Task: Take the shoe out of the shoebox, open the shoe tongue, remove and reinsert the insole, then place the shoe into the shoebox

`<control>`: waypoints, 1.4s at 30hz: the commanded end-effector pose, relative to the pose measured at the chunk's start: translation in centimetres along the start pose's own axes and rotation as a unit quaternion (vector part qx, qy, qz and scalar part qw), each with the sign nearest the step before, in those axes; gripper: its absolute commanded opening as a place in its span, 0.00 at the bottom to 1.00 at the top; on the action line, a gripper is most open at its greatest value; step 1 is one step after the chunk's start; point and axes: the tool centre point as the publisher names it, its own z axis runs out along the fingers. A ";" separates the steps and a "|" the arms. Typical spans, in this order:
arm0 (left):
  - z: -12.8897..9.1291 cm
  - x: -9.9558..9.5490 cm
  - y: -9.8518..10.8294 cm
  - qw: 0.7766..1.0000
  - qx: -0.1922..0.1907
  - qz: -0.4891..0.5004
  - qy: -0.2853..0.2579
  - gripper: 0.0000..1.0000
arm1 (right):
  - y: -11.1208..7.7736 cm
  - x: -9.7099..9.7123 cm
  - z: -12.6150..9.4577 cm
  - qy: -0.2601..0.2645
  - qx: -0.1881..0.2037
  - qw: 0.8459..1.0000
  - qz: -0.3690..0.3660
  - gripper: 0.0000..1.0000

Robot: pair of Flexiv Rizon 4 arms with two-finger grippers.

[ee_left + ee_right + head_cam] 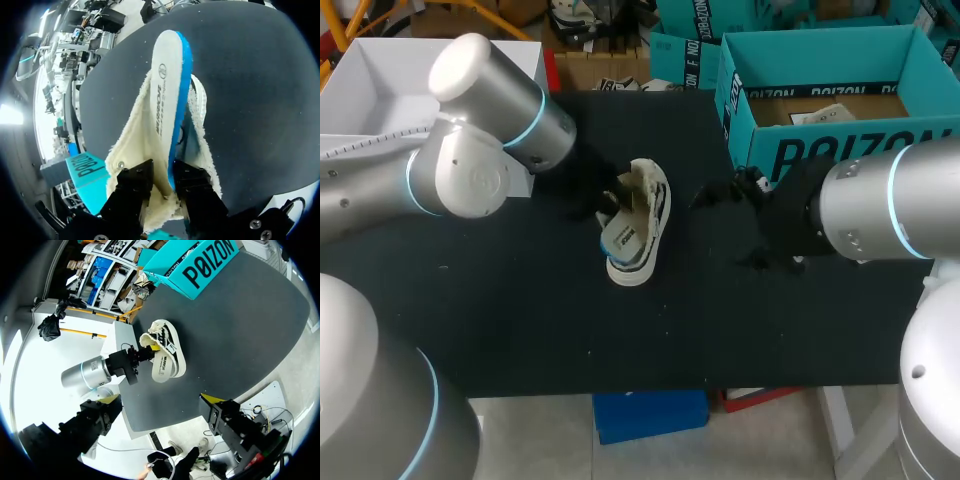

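A pale shoe [645, 205] with dark stripes rests near the middle of a black desk [520, 300]. It sits outside the teal shoebox [840, 150], which stands open at the far right corner of the desk.

The left arm comes in from the left, and the left gripper [162, 187] is right at the shoe. Its two black fingers [132, 185] are closed on one end of the insole [167, 90], pinching it from both sides along with some of the shoe's fleecy cream lining. The insole is white on top with a bright blue edge. It points straight away from the gripper along its length, and its far end is raised above the shoe's opening.

From above, the shoe's long axis runs roughly from the far side of the desk to the near side, leaning a little. Which end is the toe cannot be told.

The right gripper [161, 398] hangs well apart from the shoe, on its right. Its yellow-tipped fingers are spread wide with nothing between them, and the shoe lies ahead of it.
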 end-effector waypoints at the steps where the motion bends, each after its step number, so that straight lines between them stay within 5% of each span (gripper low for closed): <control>1: 0.1 -0.1 -0.1 1.000 -0.002 -0.002 0.005 0.00 | -0.5 0.2 0.6 -0.001 -0.056 0.998 0.002 1.00; 24: -0.9 -0.8 -2.4 1.000 0.005 0.015 -0.016 0.00 | -0.5 0.2 0.6 -0.001 -0.056 0.998 0.002 1.00; 42: 0.4 -1.4 0.4 0.998 -0.039 0.030 -0.032 0.00 | -0.5 0.2 0.6 -0.001 -0.056 0.998 0.002 1.00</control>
